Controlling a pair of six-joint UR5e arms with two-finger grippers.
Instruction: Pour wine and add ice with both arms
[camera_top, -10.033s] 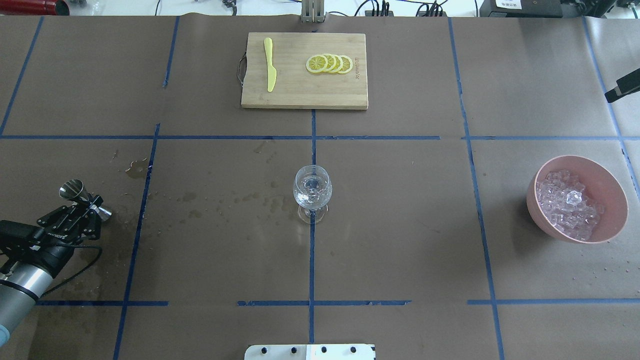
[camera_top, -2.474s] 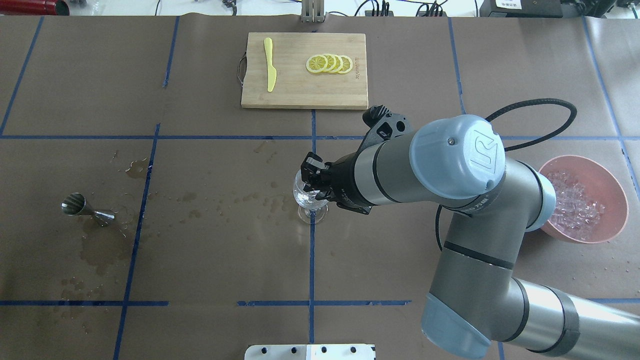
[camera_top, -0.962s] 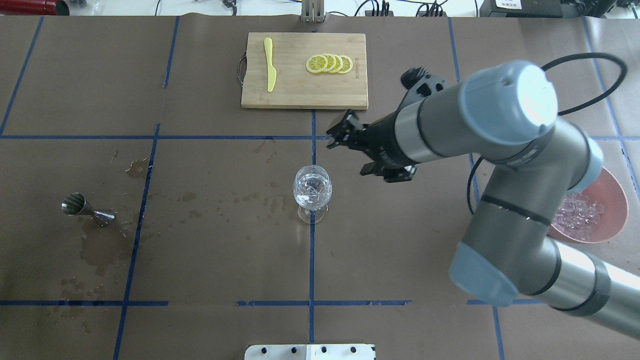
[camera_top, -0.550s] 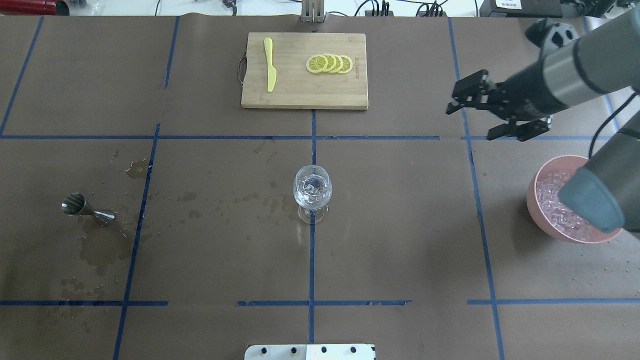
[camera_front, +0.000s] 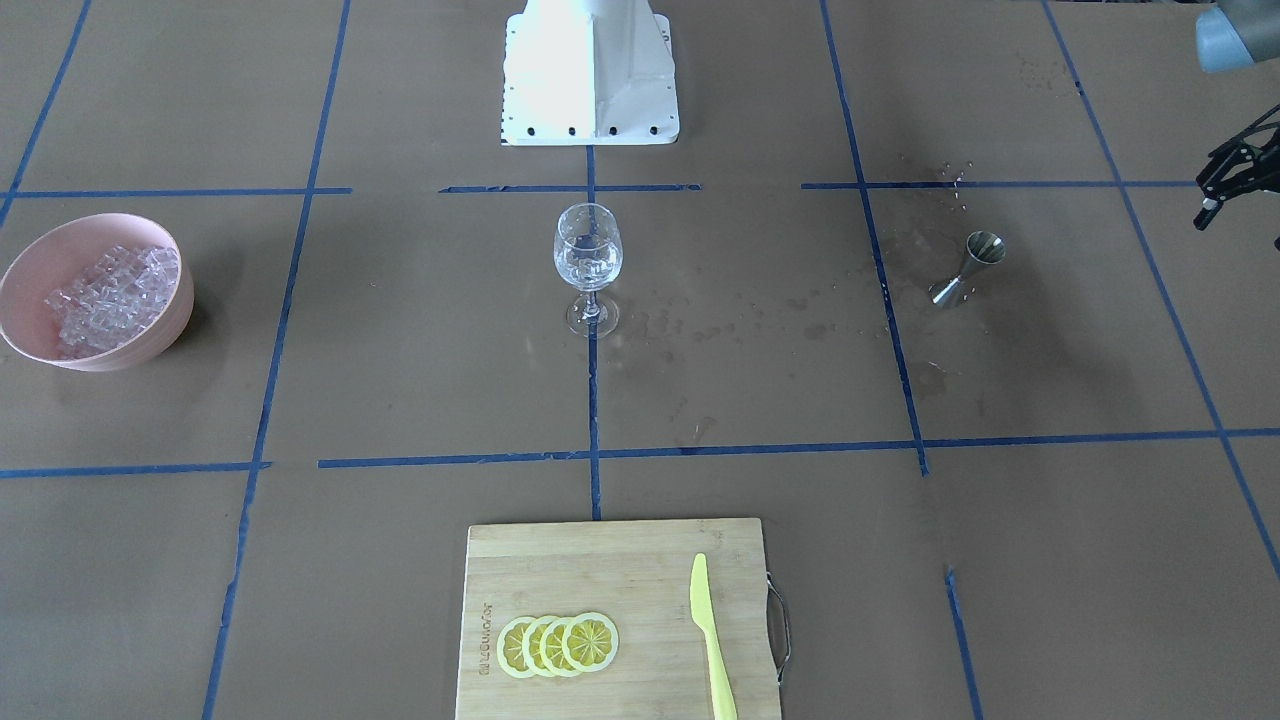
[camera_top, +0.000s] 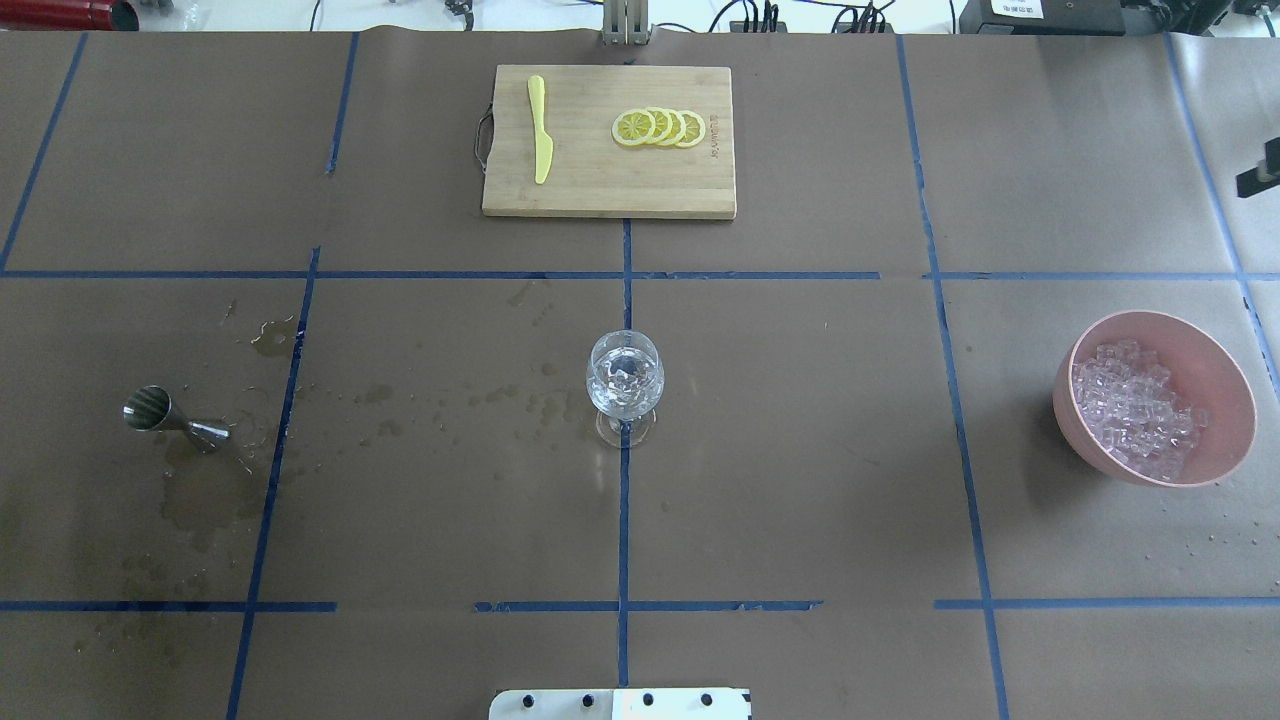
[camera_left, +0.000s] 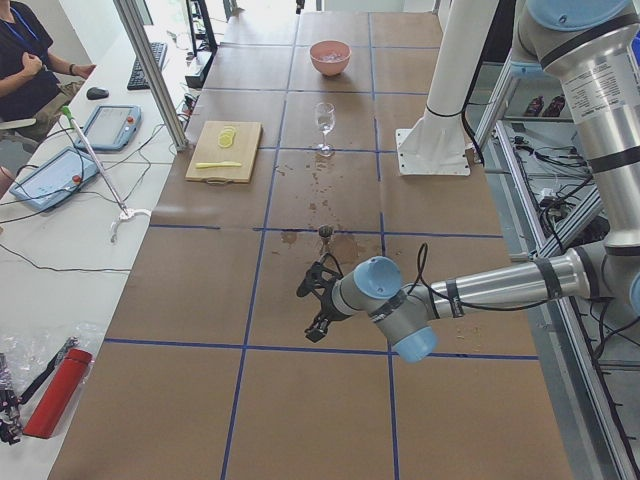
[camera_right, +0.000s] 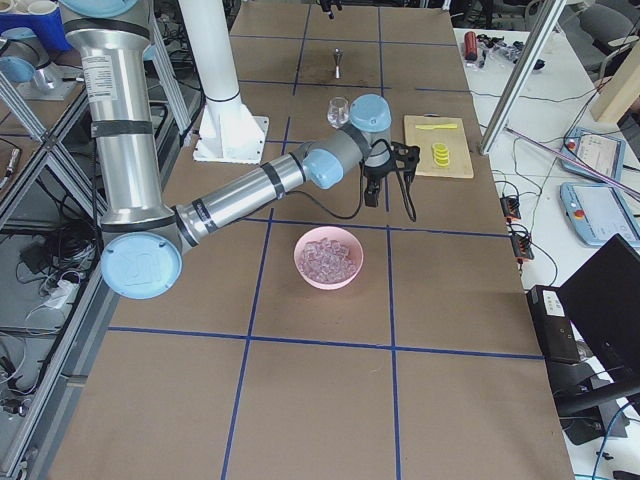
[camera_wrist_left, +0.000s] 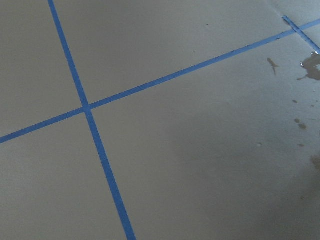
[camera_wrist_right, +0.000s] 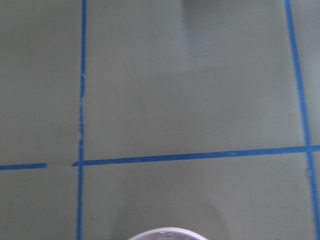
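Note:
A wine glass (camera_top: 624, 380) stands at the table's middle with ice cubes and a little nearly colourless wine in it; it also shows in the front view (camera_front: 588, 255). More ice (camera_top: 1135, 420) lies heaped in a pink bowl (camera_top: 1225, 395) at the right. A steel jigger (camera_top: 170, 414) stands alone at the left. My right gripper (camera_right: 378, 195) hangs open and empty beyond the bowl; only a black tip (camera_top: 1258, 175) shows overhead. My left gripper (camera_left: 308, 315) is open and empty, over the table's left part past the jigger.
A wooden cutting board (camera_top: 608, 190) with lemon slices (camera_top: 658, 128) and a yellow knife (camera_top: 540, 130) lies at the far middle. Wet stains (camera_top: 200, 500) spread around the jigger. The white pedestal (camera_front: 590, 70) stands at the near edge.
My right gripper dropped ice into the glass, rose, and swung right, out of the overhead view. Before that my left gripper let go of the jigger and withdrew.

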